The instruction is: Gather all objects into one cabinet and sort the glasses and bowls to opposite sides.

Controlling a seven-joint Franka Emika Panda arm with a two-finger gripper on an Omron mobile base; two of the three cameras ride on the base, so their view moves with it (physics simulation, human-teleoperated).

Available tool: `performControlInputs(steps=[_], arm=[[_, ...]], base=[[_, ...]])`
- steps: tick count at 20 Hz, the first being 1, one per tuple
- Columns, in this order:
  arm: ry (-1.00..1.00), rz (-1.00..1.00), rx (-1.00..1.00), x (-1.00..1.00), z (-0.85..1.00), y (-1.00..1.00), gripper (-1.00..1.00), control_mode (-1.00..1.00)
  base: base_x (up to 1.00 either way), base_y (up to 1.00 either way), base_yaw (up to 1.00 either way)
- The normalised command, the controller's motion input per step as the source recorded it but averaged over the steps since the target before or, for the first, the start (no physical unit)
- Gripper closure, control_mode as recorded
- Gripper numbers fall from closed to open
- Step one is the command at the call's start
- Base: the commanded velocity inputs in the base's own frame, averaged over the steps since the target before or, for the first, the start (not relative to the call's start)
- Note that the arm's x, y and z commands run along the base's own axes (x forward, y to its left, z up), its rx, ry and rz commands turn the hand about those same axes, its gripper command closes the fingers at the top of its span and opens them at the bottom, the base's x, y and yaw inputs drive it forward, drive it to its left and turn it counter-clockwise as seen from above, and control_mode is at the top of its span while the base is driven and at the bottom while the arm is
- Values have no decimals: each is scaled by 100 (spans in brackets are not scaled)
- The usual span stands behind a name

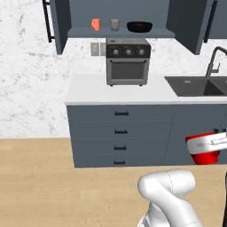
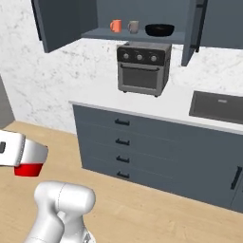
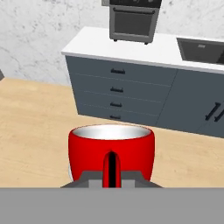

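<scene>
Glossy white, rounded arm (image 1: 170, 195) segments with smooth bulbous joints.

No text, label, brand, number or sign can be read anywhere. The toaster oven (image 1: 127, 61) at the back edge of the counter (image 1: 88, 91) has three knobs, but any markings around them are perhaps too blurred to tell.

kitchen: toaster oven (image 1: 128, 61) on counter (image 1: 88, 91), sink (image 1: 195, 85), drawers (image 1: 120, 137).
</scene>
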Motion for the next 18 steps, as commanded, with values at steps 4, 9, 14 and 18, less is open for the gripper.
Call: performControlInputs(steps=[4, 9, 14, 18], arm=[[0, 0, 0, 0, 0, 0, 100, 100], [0, 0, 0, 0, 0, 0, 100, 100], [0, 0, 0, 0, 0, 0, 100, 100], [0, 0, 0, 0, 0, 0, 100, 100]], base=[[33, 13, -25], [29, 11, -24], [23, 73, -5], [92, 93, -2]])
